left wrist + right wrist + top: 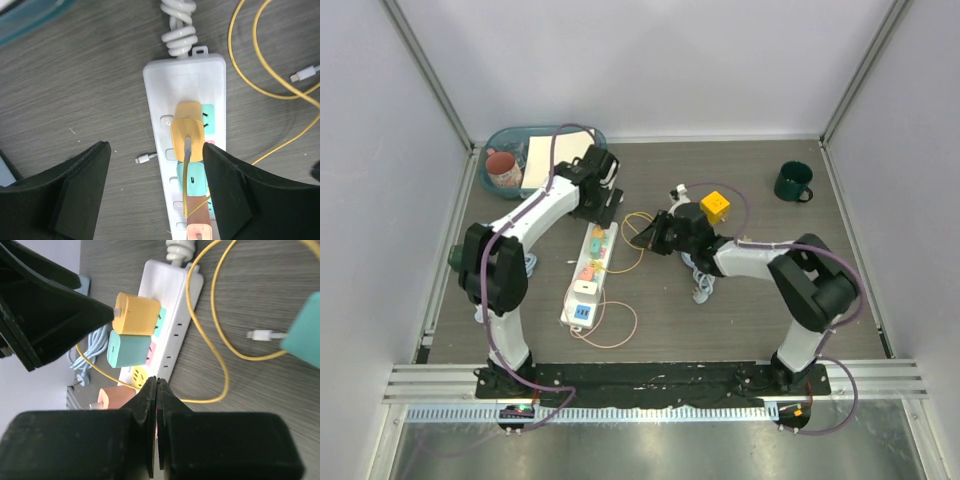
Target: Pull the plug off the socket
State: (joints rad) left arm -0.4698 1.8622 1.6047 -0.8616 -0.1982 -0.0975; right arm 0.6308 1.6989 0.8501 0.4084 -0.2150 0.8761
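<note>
Overhead, plug (585,290) seated on socket (570,312), lettering illegible

The socket (579,314) lay left of the tabletop's (740,320) middle, running from far to near, with the plug (584,291) on it toward its near end. A bin (515,143) sat in the far left corner, holding a cup (502,168). A mug (793,182) stood near the far right corner; a cube (715,205) lay between mug and socket.

The long white socket (182,82) lies flat, the square white plug (585,291) seated in it toward its near end
</note>
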